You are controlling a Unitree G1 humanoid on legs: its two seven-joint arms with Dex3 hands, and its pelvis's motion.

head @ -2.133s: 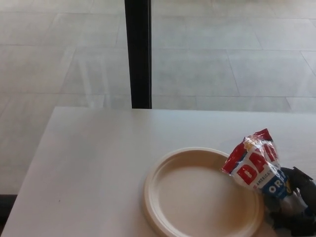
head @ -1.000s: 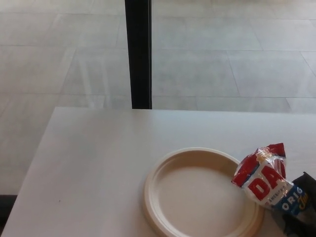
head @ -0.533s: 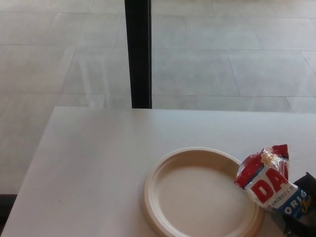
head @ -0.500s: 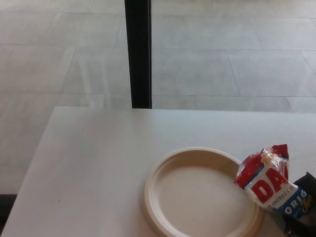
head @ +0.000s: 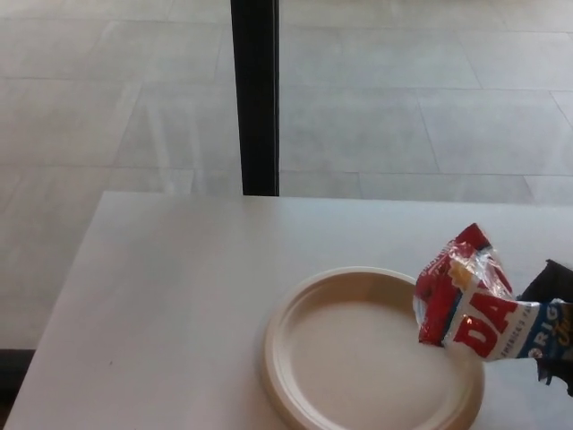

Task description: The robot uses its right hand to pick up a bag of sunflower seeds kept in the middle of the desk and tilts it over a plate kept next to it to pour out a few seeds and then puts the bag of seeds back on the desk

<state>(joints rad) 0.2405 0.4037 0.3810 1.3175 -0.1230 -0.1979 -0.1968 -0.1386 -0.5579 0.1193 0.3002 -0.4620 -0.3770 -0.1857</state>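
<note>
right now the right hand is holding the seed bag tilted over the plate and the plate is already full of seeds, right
Not quite. In the head view the right hand does hold the seed bag tilted over the plate, but the plate looks empty; no seeds show on it.

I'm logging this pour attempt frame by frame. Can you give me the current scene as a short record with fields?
surface: white desk
plate: beige, round, on the desk, looks empty
seed bag: red, white and blue bag, lifted and tilted, its top end over the plate's right rim
right hand: black, at the picture's right edge, shut on the bag's lower end
left hand: not in view
seeds on plate: none visible
</note>
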